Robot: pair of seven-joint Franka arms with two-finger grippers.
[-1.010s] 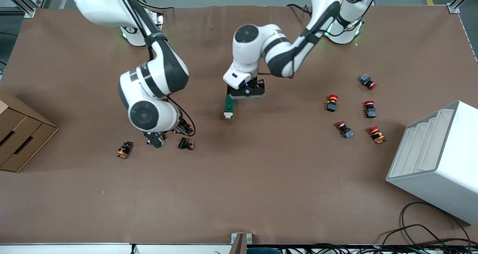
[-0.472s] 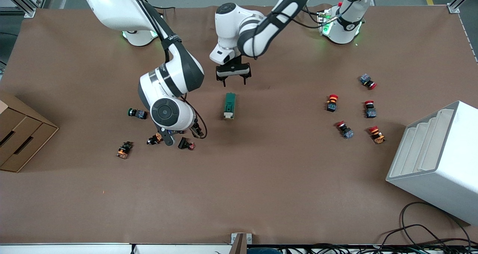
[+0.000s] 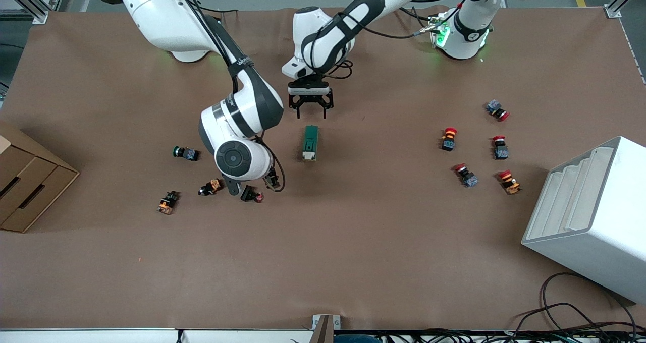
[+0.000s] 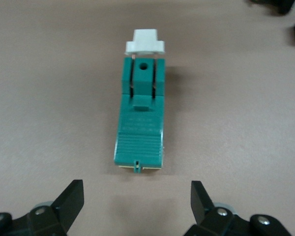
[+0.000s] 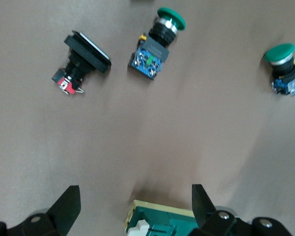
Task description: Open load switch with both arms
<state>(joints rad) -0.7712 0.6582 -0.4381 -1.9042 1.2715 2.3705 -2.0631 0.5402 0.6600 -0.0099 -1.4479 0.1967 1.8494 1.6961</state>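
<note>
The load switch lies flat on the brown mat, a dark-green block with its white lever at the end nearer the front camera. My left gripper hangs open over the mat just off the switch's green end, touching nothing. In the left wrist view the load switch sits apart from the open left gripper. My right gripper is open over the mat beside the switch, toward the right arm's end. The right wrist view shows the switch's lever end at the open right gripper.
A black button, two orange-bodied buttons and a green button lie around the right gripper. Several red push buttons lie toward the left arm's end. A white rack and a cardboard box stand at the table's ends.
The left gripper left the switch's green end and moved down and away from it, open. The right arm swung toward the switch, uncovering the green button.
</note>
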